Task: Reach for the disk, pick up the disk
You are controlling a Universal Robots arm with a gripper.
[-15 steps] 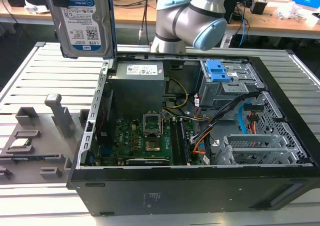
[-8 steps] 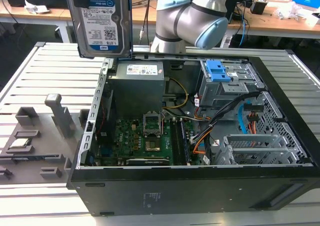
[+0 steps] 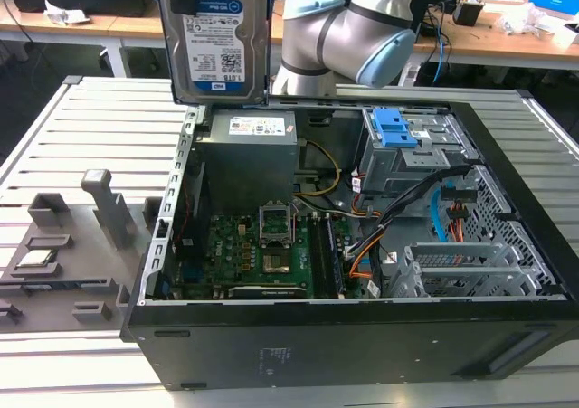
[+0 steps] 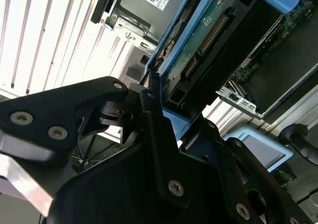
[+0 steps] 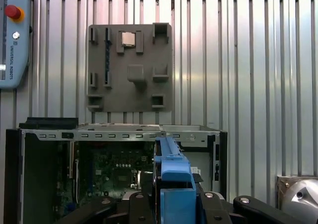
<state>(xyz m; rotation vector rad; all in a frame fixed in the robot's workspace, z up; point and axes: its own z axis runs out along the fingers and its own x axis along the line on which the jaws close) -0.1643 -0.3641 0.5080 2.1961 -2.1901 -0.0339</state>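
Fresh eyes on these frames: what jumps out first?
The disk hangs upright above the open computer case at the exterior view's top, label facing the camera. In the first wrist view the gripper clamps its blue bracket. A grey fixture plate lies at the exterior view's left.

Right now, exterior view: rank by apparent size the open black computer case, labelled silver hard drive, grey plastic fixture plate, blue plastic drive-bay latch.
Largest: open black computer case.
Next, unranked: silver hard drive and grey fixture plate. They look alike, and the drive hangs high and is cropped by the frame's top edge.
Smallest: blue latch.
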